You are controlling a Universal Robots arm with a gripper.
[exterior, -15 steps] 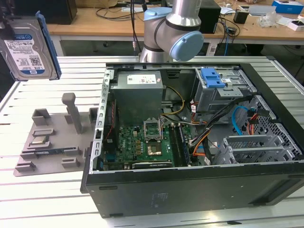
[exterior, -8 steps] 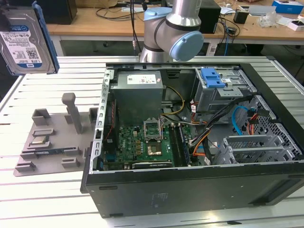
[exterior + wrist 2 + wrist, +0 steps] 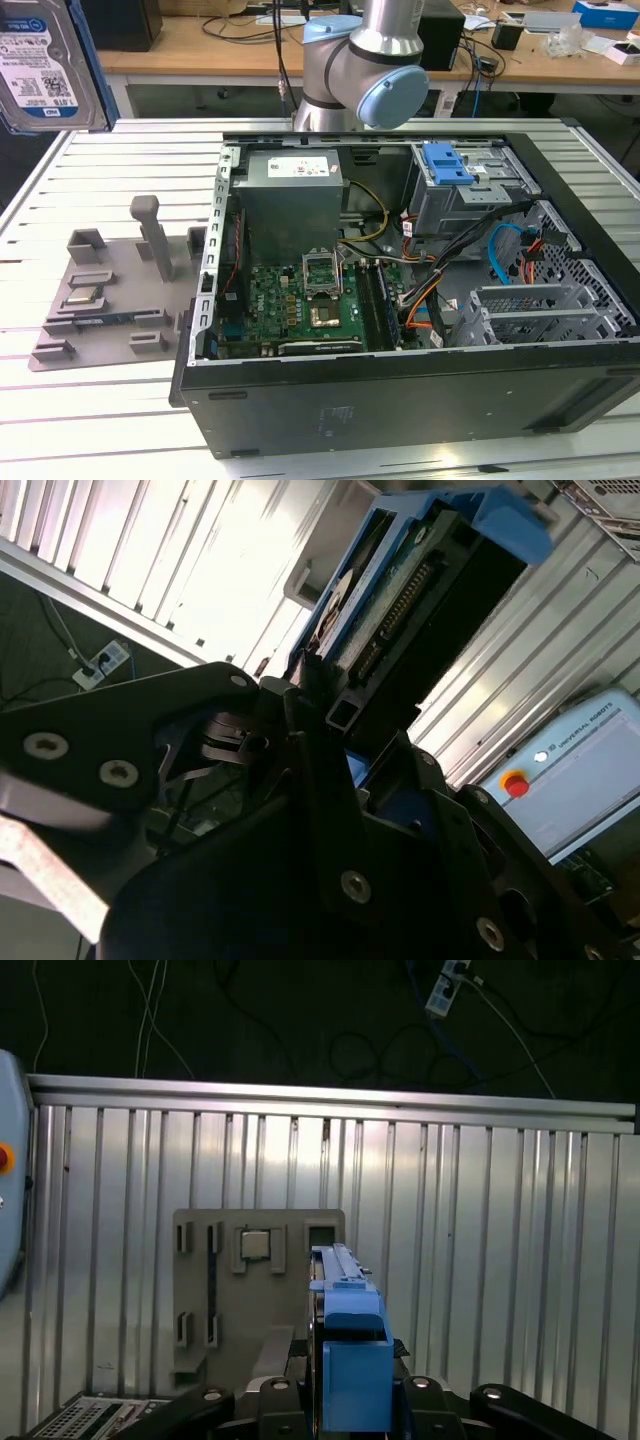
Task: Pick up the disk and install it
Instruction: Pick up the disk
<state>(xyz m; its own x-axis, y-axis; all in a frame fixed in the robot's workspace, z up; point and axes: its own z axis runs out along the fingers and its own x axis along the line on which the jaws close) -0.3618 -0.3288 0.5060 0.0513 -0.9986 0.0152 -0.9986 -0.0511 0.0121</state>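
One hand [image 3: 345,1392] was clamped on the disk [image 3: 352,1355], holding it edge-on over the grey fixture plate [image 3: 232,1305]. Beside that plate lay the open computer case [image 3: 400,410].

- Exterior view: bright, even overhead light. You get soft shadow inside the computer case [image 3: 400,400] and a dull sheen on its black near wall.
- Second wrist view: hard glare bleaches the ribbed surface [image 3: 200,570] white. The tool [image 3: 330,715] and the disk [image 3: 400,590] it grips show nearly black against it.
- First wrist view: surface evenly lit, with pale streaks along the ribs. The floor [image 3: 300,1020] beyond is dim.
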